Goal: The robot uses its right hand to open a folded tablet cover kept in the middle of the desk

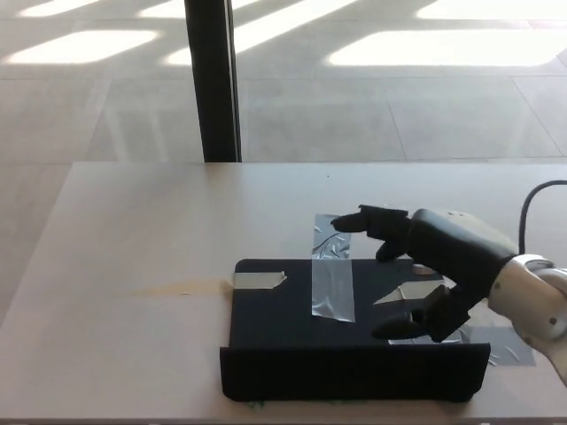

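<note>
The black tablet cover (345, 332) lies flat in the middle of the desk (133, 230), close to the near edge, with a raised lip along its near side. Tape holds it down — a grey strip (332, 266) crossing its far edge, a beige piece (259, 282) at its far left corner, more grey tape (496, 343) toward the desk's right edge. The right hand (425, 266) reaches in from the right over the cover's right half, spread wide and grasping nothing: two fingers (368, 221) point left above the far edge, the thumb (403, 329) sits low near the cover's surface, though contact cannot be made out. Beyond the desk's far edge stands a dark post (213, 80) on a tiled floor (399, 106).
</note>
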### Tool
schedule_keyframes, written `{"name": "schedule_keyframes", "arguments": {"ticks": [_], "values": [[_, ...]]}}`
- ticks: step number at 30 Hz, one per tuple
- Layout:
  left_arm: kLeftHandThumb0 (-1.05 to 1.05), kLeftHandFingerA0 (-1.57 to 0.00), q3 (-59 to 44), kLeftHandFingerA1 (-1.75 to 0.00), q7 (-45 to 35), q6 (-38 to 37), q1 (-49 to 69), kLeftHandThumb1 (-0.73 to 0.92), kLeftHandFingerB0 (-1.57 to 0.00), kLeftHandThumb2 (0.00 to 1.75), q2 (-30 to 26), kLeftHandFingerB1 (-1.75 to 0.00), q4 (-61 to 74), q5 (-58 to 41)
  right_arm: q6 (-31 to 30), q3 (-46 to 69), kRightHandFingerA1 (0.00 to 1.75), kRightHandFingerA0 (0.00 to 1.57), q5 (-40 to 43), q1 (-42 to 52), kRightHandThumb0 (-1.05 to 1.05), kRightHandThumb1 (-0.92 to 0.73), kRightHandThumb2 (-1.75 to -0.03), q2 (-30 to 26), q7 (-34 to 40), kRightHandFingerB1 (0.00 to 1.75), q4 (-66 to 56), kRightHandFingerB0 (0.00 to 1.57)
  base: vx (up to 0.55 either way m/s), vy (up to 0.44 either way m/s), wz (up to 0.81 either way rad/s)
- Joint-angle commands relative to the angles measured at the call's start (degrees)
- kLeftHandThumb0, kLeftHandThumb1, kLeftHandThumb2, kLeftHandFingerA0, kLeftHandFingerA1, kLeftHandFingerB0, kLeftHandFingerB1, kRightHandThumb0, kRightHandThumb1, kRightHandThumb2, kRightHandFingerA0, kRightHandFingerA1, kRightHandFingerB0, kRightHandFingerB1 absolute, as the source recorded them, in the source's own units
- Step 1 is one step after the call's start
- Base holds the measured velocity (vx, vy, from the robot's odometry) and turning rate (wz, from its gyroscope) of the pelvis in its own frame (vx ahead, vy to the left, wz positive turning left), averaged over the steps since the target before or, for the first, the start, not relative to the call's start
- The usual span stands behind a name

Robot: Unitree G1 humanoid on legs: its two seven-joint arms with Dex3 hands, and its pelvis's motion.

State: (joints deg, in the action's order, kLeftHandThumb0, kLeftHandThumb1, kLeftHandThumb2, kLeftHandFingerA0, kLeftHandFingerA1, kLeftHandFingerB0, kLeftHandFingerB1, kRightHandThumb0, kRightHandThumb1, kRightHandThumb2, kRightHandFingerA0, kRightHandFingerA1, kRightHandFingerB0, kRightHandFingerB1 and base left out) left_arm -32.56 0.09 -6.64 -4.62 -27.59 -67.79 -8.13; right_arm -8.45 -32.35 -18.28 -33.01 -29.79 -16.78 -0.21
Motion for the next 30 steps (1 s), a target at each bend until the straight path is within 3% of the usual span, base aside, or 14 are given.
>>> {"name": "schedule_keyframes", "arguments": {"ticks": [1,5,6,7,10,11,15,16,19,21,22,23,29,30], "values": [[-0.41,-1.16,-0.7,-0.76,-2.4,-0.9,-0.3,0.35,-0.98,0.51,-1.8,-0.72,-0.4,-2.7,-11.0,-19.6,0.60,0.29,-17.6,-10.6,-0.84,-0.39,-0.82,-3.0,-34.9,0.41,4.1,0.09,0.00,0.000,0.00],[-0.44,-1.18,-0.4,-0.75,-2.0,-0.8,-0.2,0.34,-0.99,0.51,-1.9,-0.71,-0.4,-2.3,-10.0,-25.5,0.64,0.39,-21.7,-9.7,-0.91,-0.50,-0.57,-1.0,-36.3,0.46,7.2,0.38,0.00,0.000,0.00],[-0.41,-1.14,-0.3,-0.75,-2.1,-1.1,0.1,0.34,-0.97,0.51,-1.9,-0.71,-0.4,-2.1,-12.2,-26.4,0.59,0.25,-21.3,-9.2,-0.85,-0.42,-0.86,0.0,-36.8,0.53,8.0,0.36,0.00,0.000,0.00],[-0.40,-1.15,-0.5,-0.75,-2.2,-1.3,0.1,0.34,-0.98,0.51,-1.8,-0.71,-0.4,-2.3,-12.3,-26.7,0.60,0.31,-20.7,-8.4,-0.83,-0.47,-0.55,0.2,-35.6,0.46,8.6,0.38,0.00,0.000,0.00],[-0.40,-1.15,-0.7,-0.76,-2.9,-1.3,0.2,0.34,-1.00,0.51,-1.8,-0.72,-0.1,-2.7,-13.1,-28.0,0.62,0.28,-20.0,-8.2,-0.80,-0.50,-0.56,1.4,-35.2,0.44,11.2,0.26,0.00,0.000,0.00],[-0.43,-1.18,-0.7,-0.75,-2.7,-1.4,0.0,0.34,-0.99,0.51,-1.8,-0.71,-0.5,-2.6,-9.4,-30.2,0.69,0.43,-22.5,-8.9,-0.82,-0.44,-0.91,1.2,-35.2,0.53,13.0,0.32,0.00,0.000,0.00],[-0.44,-1.18,-0.9,-0.75,-2.9,-1.0,0.0,0.34,-0.99,0.51,-1.9,-0.71,-0.2,-2.8,-14.4,-31.2,0.70,0.33,-23.1,-8.8,-0.90,-0.49,-0.92,2.3,-34.9,0.56,13.4,0.33,0.00,0.000,0.00],[-0.50,-1.14,-1.1,-0.89,-3.2,-1.0,0.0,0.27,-0.95,0.73,-1.9,-0.81,-0.2,-3.1,-16.1,-29.8,0.68,0.29,-21.9,-7.6,-0.88,-0.46,-0.89,2.8,-31.8,0.55,14.2,0.38,0.00,0.000,0.00],[-0.43,-1.19,-1.2,-0.78,-3.4,-1.0,-0.1,0.34,-0.98,0.52,-1.9,-0.73,-0.2,-3.2,-15.2,-29.5,0.70,0.44,-21.7,-6.9,-0.90,-0.53,-0.61,2.3,-29.0,0.51,14.8,0.46,0.00,0.000,0.00],[-0.50,-1.16,-1.1,-0.90,-3.5,-1.1,-0.3,0.27,-0.95,0.73,-2.0,-0.81,-0.5,-3.1,-15.7,-28.8,0.77,0.38,-20.7,-6.1,-0.84,-0.54,-0.58,2.0,-28.2,0.52,14.9,0.40,0.00,0.000,0.00],[-0.51,-1.13,-1.0,-0.88,-3.2,-1.1,-0.4,0.27,-0.97,0.73,-2.0,-0.82,-0.4,-3.0,-17.4,-28.0,0.70,0.37,-20.0,-5.6,-0.80,-0.42,-0.89,1.7,-28.5,0.54,13.6,0.28,0.00,0.000,0.00],[-0.50,-1.11,-1.0,-0.88,-3.1,-0.9,-0.4,0.27,-0.95,0.74,-2.1,-0.81,-0.3,-2.9,-17.7,-27.8,0.70,0.40,-20.2,-5.3,-0.83,-0.55,-0.57,1.3,-28.5,0.48,12.6,0.37,0.00,0.000,0.00],[-0.42,-1.21,-0.5,-0.76,-3.0,-1.2,0.0,0.36,-0.96,0.52,-2.4,-0.70,-0.2,-2.4,-19.2,-24.6,0.80,0.44,-20.2,0.0,-0.91,-0.46,-0.85,-0.6,-25.6,0.40,4.8,0.07,0.00,0.000,0.00],[-0.44,-1.20,-0.6,-0.75,-2.9,-1.1,0.1,0.36,-0.95,0.51,-2.5,-0.70,-0.1,-2.4,-19.9,-23.1,0.94,0.52,-19.2,2.0,-0.84,-0.55,-0.57,-1.5,-25.7,0.35,1.6,0.11,0.00,0.000,0.00]]}}
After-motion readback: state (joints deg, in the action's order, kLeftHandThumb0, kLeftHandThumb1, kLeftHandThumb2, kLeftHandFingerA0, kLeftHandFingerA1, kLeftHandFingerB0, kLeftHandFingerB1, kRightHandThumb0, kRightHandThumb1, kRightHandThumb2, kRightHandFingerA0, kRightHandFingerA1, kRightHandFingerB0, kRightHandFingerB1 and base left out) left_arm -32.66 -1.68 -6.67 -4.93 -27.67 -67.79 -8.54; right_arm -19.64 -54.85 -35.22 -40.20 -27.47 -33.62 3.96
